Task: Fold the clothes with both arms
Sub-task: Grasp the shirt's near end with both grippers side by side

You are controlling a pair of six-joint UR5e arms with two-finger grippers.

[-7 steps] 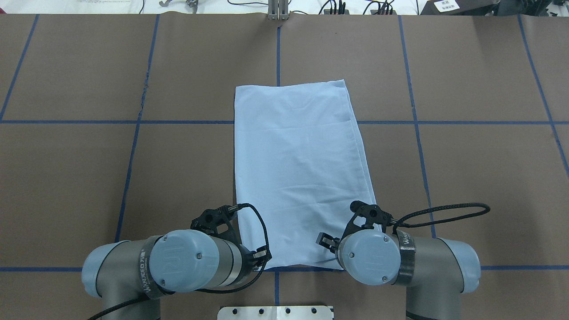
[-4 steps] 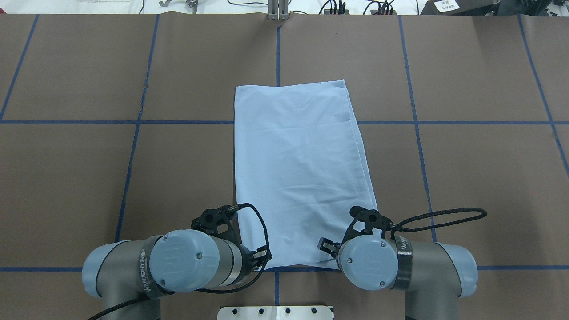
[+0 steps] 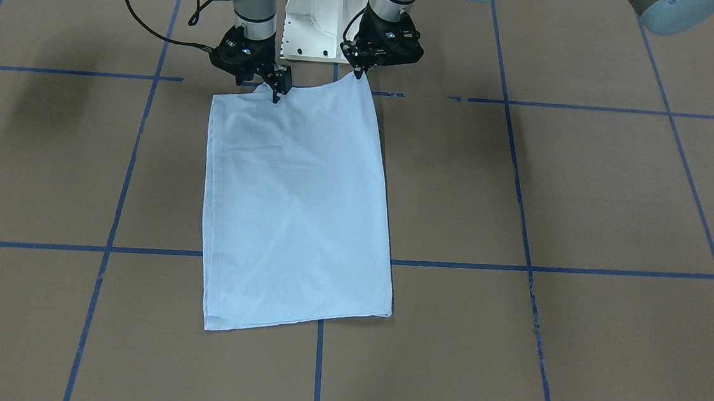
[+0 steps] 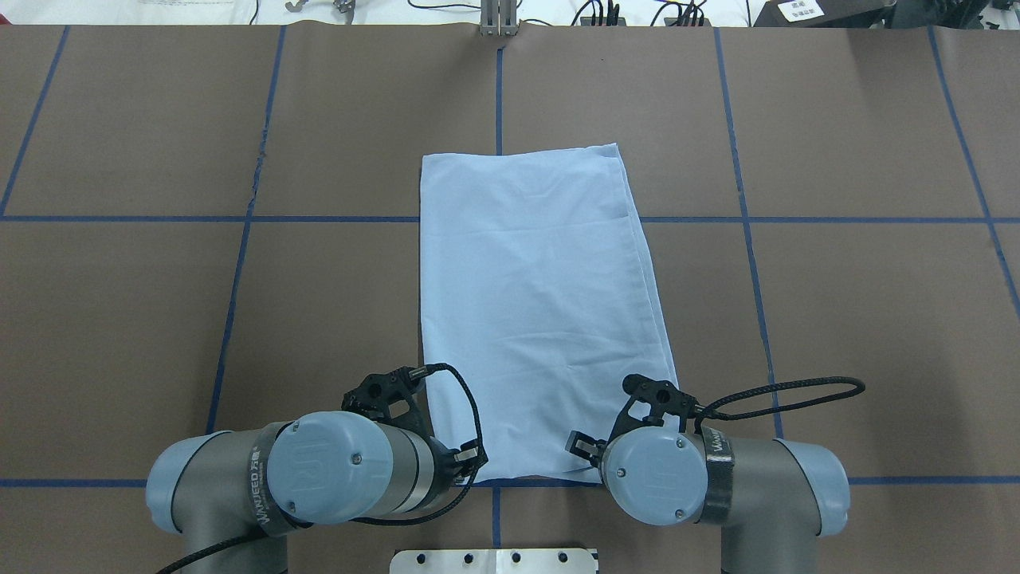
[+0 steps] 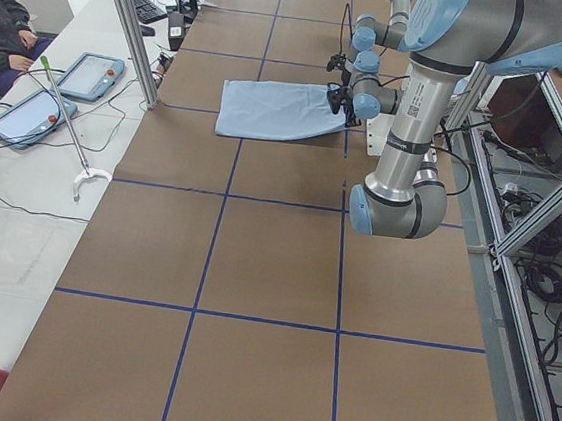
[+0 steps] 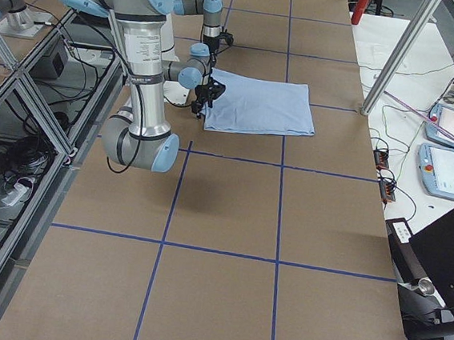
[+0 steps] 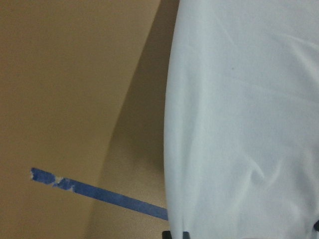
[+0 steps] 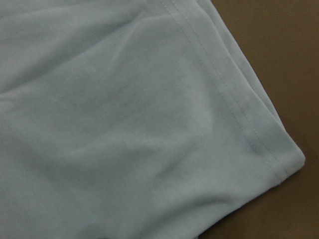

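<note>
I am watching through six cameras. The overhead one is sitting behind the base (image 4: pixel 494 560), looking forward and down on the table (image 4: pixel 119 319), with the shirt (image 4: pixel 534 303) mid-frame. The front one is facing back at the base from across the table, looking steeply down, so the sides are swapping. The two side ones are standing far off at the table's ends, looking along it. The wrist ones are hanging close over the shirt, the left showing its edge, the right a hemmed corner. All six are sharing that shirt.

Overhead, the left arm (image 4: pixel 319 470) and right arm (image 4: pixel 677 478) cover near corners of the T-shirt (image 4: pixel 534 303)
</note>
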